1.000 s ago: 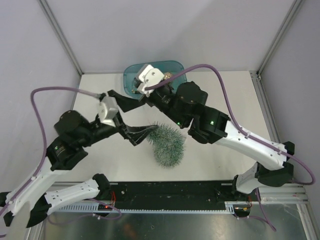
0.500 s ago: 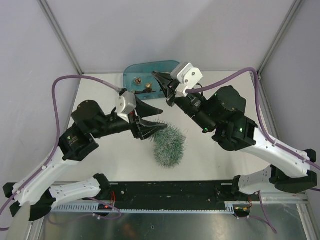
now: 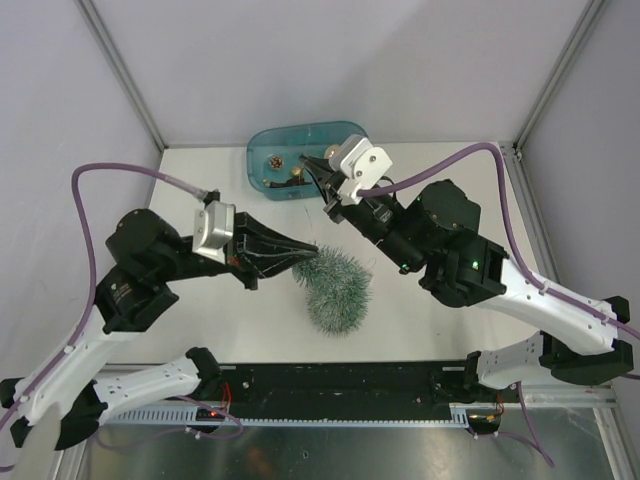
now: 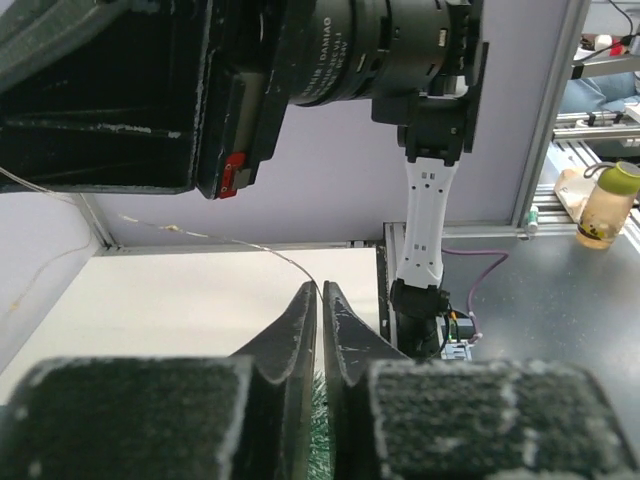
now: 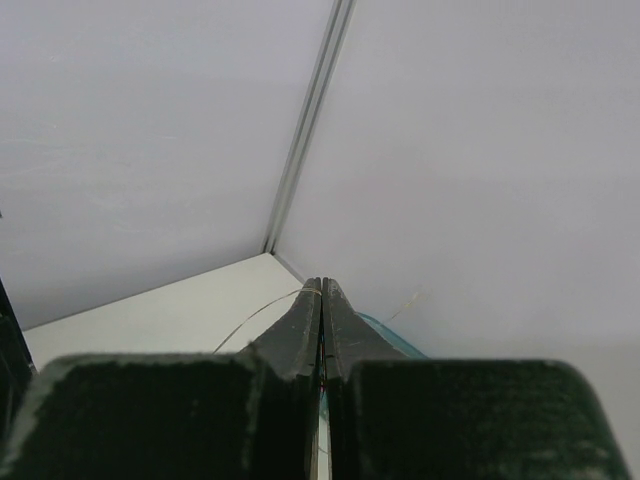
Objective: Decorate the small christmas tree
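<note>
left hand – tips nearly together, pinching thin thread | right hand – clamped on thread (beside teal tub) | small christmas tree just beneath left hand, on counter

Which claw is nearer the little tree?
The left gripper: its tips reach the small christmas tree, while the right gripper hangs by the teal tub.

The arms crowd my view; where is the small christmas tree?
Top external view: the small christmas tree sits centrally, its far left edge by the left end effector, in front of the teal tub.
</note>
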`<state>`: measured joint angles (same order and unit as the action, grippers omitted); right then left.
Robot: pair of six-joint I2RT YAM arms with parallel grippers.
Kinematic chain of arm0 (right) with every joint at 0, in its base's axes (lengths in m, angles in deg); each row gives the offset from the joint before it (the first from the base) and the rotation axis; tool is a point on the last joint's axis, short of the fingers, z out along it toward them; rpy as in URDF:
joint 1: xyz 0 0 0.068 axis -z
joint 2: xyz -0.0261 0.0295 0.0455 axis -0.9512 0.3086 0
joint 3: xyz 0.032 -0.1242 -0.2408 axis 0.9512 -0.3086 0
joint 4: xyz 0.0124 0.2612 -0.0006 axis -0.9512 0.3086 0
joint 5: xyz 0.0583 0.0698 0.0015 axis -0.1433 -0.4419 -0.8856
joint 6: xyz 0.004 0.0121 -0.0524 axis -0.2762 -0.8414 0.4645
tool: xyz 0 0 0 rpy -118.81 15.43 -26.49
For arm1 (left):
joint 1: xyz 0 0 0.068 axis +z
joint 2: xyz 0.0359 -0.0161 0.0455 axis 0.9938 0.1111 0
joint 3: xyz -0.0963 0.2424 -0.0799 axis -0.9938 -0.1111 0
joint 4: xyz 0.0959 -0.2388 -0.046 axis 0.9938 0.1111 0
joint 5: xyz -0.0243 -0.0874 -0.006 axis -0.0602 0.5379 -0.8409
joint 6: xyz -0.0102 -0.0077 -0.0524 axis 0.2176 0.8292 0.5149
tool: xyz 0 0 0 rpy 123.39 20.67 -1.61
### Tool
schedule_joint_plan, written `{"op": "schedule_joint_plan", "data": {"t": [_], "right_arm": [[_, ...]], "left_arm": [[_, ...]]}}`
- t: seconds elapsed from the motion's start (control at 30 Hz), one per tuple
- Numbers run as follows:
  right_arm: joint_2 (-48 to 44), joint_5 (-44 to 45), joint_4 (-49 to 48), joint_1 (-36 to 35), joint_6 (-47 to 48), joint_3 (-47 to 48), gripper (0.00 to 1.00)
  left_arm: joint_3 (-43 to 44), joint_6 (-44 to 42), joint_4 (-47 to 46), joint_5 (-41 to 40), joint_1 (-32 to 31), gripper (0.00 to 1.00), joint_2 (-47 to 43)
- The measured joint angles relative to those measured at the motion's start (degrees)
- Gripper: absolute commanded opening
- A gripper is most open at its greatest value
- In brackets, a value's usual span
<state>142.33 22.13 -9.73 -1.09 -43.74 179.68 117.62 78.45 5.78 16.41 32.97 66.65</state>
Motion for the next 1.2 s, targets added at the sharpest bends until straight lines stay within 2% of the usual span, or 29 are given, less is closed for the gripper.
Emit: {"op": "schedule_joint_plan", "data": {"t": [0.13, 0.47, 0.83, 1.03, 1.2], "right_arm": [[0.0, 0.4, 0.0, -1.0, 0.5, 0.0, 0.0], [-0.8, -3.4, 0.9, -2.1, 0.7, 0.0, 0.0], [1.2, -7.5, 1.4, -2.3, 0.8, 0.6, 0.0], [5.4, -8.9, 1.7, -1.4, 0.9, 2.2, 0.0], [7.6, -10.7, 1.7, 1.8, 0.1, 3.0, 0.0]], "left_arm": [[-0.5, 0.1, 0.0, 2.5, 0.6, 0.01, -1.9], [-5.8, 0.5, 0.5, 7.1, 3.3, 0.0, -9.4], [-7.7, -2.7, 6.3, 11.5, 7.0, 0.0, -15.8], [-10.1, -7.8, 10.5, 7.3, 7.5, 0.0, -19.6], [-13.7, -11.2, 12.1, -3.3, 7.5, 0.0, -22.6]]}}
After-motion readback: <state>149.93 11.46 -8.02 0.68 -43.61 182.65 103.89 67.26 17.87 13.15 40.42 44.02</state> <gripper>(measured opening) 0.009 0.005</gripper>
